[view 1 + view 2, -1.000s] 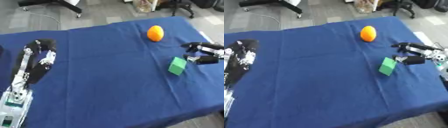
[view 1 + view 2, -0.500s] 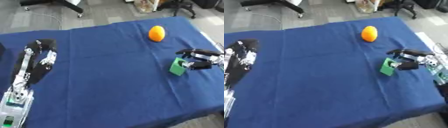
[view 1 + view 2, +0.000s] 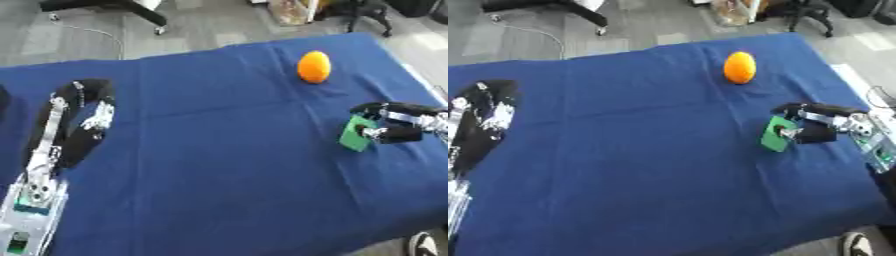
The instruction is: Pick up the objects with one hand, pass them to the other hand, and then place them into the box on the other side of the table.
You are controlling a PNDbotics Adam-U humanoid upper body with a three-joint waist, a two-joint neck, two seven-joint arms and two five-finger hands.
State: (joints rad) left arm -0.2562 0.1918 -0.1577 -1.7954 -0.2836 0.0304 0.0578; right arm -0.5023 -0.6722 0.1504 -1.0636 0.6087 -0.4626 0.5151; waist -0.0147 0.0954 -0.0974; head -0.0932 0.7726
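Right hand [image 3: 820, 129]: closing its fingers around the green block [image 3: 778, 134] near the table's right edge.
Left hand [image 3: 83, 120]: lying open by the left edge.
Orange ball [image 3: 314, 67]: waiting near the far edge.
Progress: first pick beginning; handover and boxing remaining; no box showing.

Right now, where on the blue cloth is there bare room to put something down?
The wide middle of the blue tablecloth lies bare, between the left hand and the green block, below the orange ball. The right side is crowded: the right hand has closed on the block.
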